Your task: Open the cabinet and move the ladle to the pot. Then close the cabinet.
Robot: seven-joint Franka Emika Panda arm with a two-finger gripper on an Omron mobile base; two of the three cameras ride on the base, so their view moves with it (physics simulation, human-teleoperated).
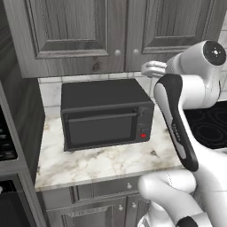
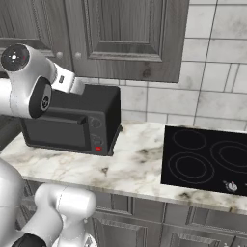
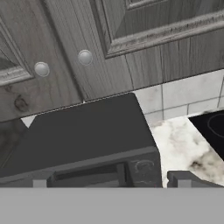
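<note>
Left base view: the cabinet (image 1: 84, 31) hangs above the microwave (image 1: 106, 113), both tall doors shut, long axis upright, the two knobs (image 1: 117, 52) side by side at the lower middle.

Right base view: the cooktop (image 2: 205, 159) lies on the surface (image 2: 130, 166), right of the microwave.

Hand view: the fingers (image 3: 109, 180) stand wide apart above the microwave, holding nothing. No writing is readable.

Glossy white rounded arm (image 1: 190, 102) links, a black curved panel with faint lettering ran along one link, a grey disc capped one joint, bulbous white base segments
</note>
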